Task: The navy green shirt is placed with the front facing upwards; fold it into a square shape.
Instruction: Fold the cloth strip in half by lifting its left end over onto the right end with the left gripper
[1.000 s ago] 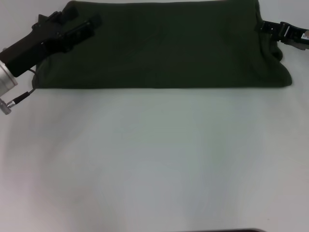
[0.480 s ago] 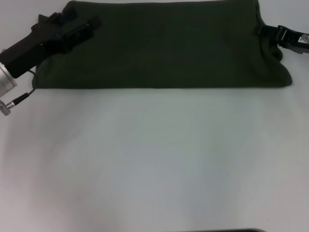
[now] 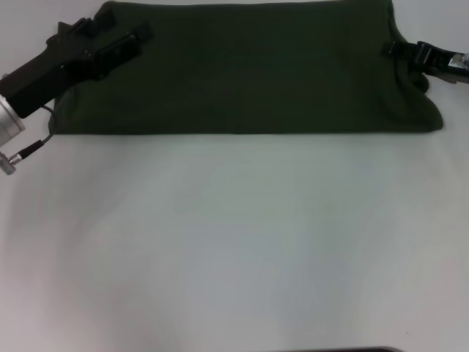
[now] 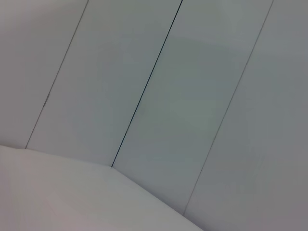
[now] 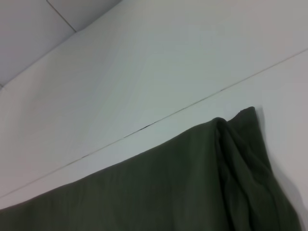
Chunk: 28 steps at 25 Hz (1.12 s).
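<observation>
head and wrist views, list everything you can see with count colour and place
shirt: one, dark olive green, folded into a long band along the far edge of the table, plain side up, bunched at its right end
table: one, white, bare across the near part
wall panels: several, pale grey with thin dark seams, behind the table, in both wrist views
left gripper: one, black, on a silver wrist with a thin cable, lying over the shirt's far left corner
right gripper: one, black, at the shirt's right end near its far corner
</observation>
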### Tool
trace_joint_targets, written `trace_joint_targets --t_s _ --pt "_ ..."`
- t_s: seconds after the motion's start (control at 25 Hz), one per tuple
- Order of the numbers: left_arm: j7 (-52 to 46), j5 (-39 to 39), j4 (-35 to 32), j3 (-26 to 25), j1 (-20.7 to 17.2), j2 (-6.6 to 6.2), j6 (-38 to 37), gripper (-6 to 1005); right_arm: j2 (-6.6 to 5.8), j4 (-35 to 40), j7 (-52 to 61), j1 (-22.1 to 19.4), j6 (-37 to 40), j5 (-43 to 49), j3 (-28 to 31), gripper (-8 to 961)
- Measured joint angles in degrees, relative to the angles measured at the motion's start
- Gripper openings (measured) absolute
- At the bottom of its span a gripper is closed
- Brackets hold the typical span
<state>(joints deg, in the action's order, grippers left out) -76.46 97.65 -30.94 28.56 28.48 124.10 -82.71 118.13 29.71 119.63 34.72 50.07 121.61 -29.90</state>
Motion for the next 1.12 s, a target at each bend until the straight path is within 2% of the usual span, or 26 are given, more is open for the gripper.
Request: trace_joint_targets --t_s 0.32,0.96,1.12 --pt "0.0 0.0 0.0 -0.5 0.0 0.0 0.0 921 0.0 -0.1 0.5 0.0 0.0 0.0 0.0 710" --pt "0.3 0.0 0.0 -1.2 -0.5 0.0 0.0 920 -0.1 -0.1 0.6 -0.7 0.1 -0.2 1.2 55" --pt "0.3 0.0 0.0 -1.2 -0.5 0.0 -0.1 920 -0.09 0.3 -0.1 -1.9 0.5 -1.9 2.1 28"
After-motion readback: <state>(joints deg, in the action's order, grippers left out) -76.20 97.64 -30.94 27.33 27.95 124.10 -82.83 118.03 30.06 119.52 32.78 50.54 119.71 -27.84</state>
